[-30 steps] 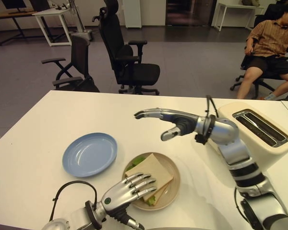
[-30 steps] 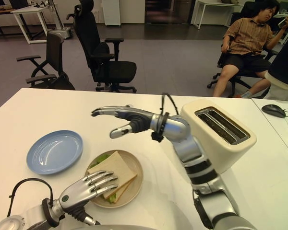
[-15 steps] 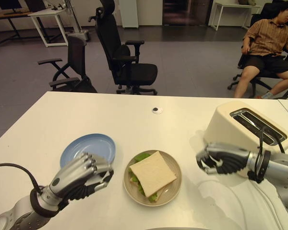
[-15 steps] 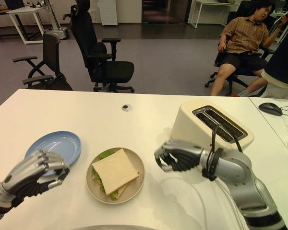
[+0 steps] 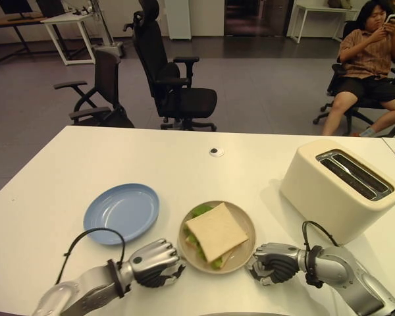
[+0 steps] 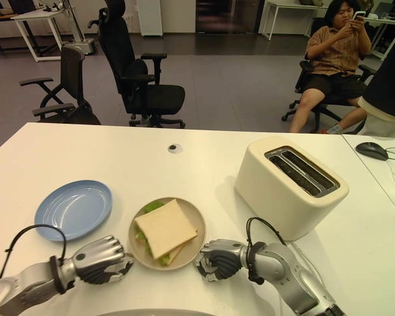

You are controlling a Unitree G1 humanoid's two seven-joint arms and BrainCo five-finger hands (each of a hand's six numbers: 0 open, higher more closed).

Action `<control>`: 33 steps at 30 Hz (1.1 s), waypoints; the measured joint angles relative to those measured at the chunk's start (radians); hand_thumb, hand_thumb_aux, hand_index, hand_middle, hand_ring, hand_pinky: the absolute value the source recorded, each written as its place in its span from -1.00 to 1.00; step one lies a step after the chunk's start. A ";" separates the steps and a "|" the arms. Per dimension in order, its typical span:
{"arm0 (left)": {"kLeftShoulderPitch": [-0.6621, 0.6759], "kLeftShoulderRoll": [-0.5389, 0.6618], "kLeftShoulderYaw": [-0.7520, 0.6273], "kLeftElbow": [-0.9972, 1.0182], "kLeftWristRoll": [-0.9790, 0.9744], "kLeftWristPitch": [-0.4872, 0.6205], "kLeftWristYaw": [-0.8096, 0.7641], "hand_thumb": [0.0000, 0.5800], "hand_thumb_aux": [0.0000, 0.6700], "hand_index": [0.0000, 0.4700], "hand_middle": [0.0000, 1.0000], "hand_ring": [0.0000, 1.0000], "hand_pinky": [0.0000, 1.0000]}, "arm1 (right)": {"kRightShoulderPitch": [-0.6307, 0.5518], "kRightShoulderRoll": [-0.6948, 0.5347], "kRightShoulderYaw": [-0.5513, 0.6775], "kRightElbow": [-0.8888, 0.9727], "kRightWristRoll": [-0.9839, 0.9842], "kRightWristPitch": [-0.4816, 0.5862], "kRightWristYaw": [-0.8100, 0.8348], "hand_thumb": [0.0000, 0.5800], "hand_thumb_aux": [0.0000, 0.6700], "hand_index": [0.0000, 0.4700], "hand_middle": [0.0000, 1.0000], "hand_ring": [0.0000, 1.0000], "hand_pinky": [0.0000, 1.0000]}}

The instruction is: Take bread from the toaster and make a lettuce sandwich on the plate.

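Lettuce sandwich (image 5: pixel 216 232) on tan plate (image 5: pixel 250 227), left hand (image 5: pixel 155 262) just left of plate, fingers (image 5: pixel 163 274) curled together, empty, right hand (image 5: pixel 273 262) just right of plate, likewise curled, toaster (image 5: pixel 329 197) beyond-right, blue plate (image 5: pixel 122 212) left.

sandwich (image 6: pixel 166 228) on plate (image 6: pixel 191 247) | hands (image 6: pixel 100 259) curled either side

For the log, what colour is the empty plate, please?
The empty plate is light blue, clearest in left eye view.
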 measured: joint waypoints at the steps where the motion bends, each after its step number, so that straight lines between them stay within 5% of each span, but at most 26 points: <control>1: -0.061 -0.045 -0.043 0.044 0.050 0.035 0.054 1.00 1.00 1.00 1.00 1.00 1.00 | -0.024 0.034 0.004 0.042 -0.010 0.011 -0.046 1.00 1.00 1.00 1.00 1.00 1.00; 9: -0.500 -0.281 -0.217 0.483 0.140 0.191 0.217 1.00 1.00 1.00 1.00 1.00 1.00 | -0.323 0.193 -0.069 0.514 -0.017 0.072 -0.370 1.00 1.00 1.00 1.00 1.00 1.00; 11: -0.558 -0.286 -0.224 0.541 0.140 0.212 0.234 1.00 1.00 1.00 1.00 1.00 1.00 | -0.345 0.203 -0.077 0.543 -0.015 0.061 -0.404 0.94 0.65 0.65 1.00 1.00 1.00; 13: -0.557 -0.277 -0.234 0.549 0.109 0.201 0.253 1.00 1.00 1.00 1.00 1.00 1.00 | -0.334 0.210 -0.075 0.526 -0.011 0.035 -0.423 0.58 0.08 0.08 1.00 1.00 1.00; 15: -0.504 -0.242 -0.229 0.494 0.057 0.177 0.251 1.00 1.00 1.00 1.00 1.00 1.00 | -0.296 0.221 -0.071 0.484 0.005 0.004 -0.426 -0.61 -0.80 -0.80 1.00 1.00 1.00; 16: -0.449 -0.214 -0.217 0.430 0.021 0.163 0.244 0.70 0.23 0.23 0.71 0.71 0.71 | -0.265 0.226 -0.071 0.451 0.026 -0.020 -0.430 -1.00 -1.00 -1.00 1.00 1.00 1.00; 17: -0.416 -0.199 -0.206 0.387 -0.006 0.158 0.229 0.17 -0.29 -0.29 0.18 0.18 0.18 | -0.251 0.229 -0.079 0.429 0.042 -0.029 -0.432 -1.00 -1.00 -1.00 1.00 1.00 1.00; 18: -0.367 -0.181 -0.183 0.308 -0.068 0.145 0.208 -0.88 -0.94 -0.94 -0.51 -0.51 -0.51 | -0.230 0.230 -0.103 0.393 0.072 -0.049 -0.444 -1.00 -1.00 -1.00 1.00 1.00 1.00; 19: -0.311 -0.163 -0.152 0.211 -0.160 0.131 0.175 -1.00 -1.00 -1.00 -0.88 -0.88 -0.88 | -0.213 0.228 -0.145 0.346 0.106 -0.067 -0.464 -1.00 -1.00 -1.00 1.00 1.00 1.00; 22: -0.211 -0.144 -0.097 0.013 -0.371 0.120 0.091 -1.00 -1.00 -1.00 -1.00 -1.00 -1.00 | -0.180 0.224 -0.230 0.262 0.187 -0.083 -0.486 -1.00 -1.00 -1.00 1.00 1.00 1.00; 24: -0.151 -0.143 -0.069 -0.110 -0.539 0.125 0.035 -1.00 -1.00 -1.00 -1.00 -1.00 -1.00 | -0.151 0.233 -0.258 0.215 0.259 -0.093 -0.482 -1.00 -1.00 -1.00 0.47 0.47 0.47; 25: -0.132 -0.150 -0.060 -0.152 -0.617 0.133 0.010 -1.00 -1.00 -1.00 -1.00 -1.00 -1.00 | -0.144 0.243 -0.261 0.203 0.280 -0.106 -0.476 -1.00 -1.00 -1.00 -0.15 -0.15 -0.15; 26: -0.123 -0.170 -0.055 -0.175 -0.693 0.148 -0.013 -1.00 -1.00 -1.00 -1.00 -1.00 -1.00 | -0.142 0.256 -0.258 0.200 0.309 -0.117 -0.464 -1.00 -1.00 -1.00 -1.00 -1.00 -1.00; 33: -0.112 -0.268 -0.043 -0.192 -0.939 0.254 -0.145 -1.00 -1.00 -1.00 -1.00 -1.00 -1.00 | -0.120 0.329 -0.238 0.211 0.554 -0.150 -0.328 -1.00 -1.00 -1.00 -1.00 -1.00 -1.00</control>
